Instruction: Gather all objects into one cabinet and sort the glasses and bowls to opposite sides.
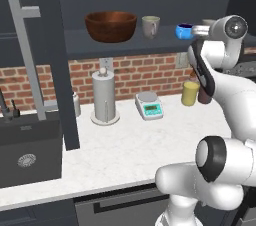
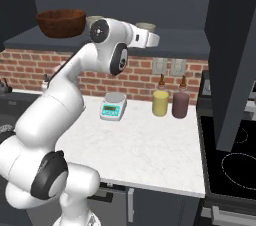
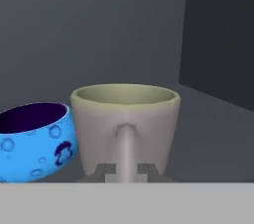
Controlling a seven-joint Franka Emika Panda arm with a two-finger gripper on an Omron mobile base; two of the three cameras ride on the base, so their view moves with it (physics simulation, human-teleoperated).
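Note:
On the shelf [image 1: 125, 46] of the dark wall cabinet stand a large brown wooden bowl [image 1: 110, 25], a pale mug [image 1: 150, 26] and a small blue bowl [image 1: 184, 31]. My gripper [image 3: 127, 172] reaches onto the right part of the shelf. It is shut on the handle of a second pale mug [image 3: 125, 119], which stands upright with its handle toward the hand. This mug [image 2: 145, 26] is close beside the blue bowl [image 3: 32, 141], on its right in the hand view. The wooden bowl [image 2: 61, 22] is at the shelf's far left.
The cabinet's left door [image 1: 55, 60] hangs open with its long grey bar handle [image 1: 27, 55]; the right door [image 2: 235, 55] hangs open over the stove [image 2: 235, 160]. On the counter below are a paper towel holder [image 1: 105, 96], a white scale [image 1: 149, 105], and yellow [image 1: 190, 93] and maroon [image 2: 180, 104] canisters.

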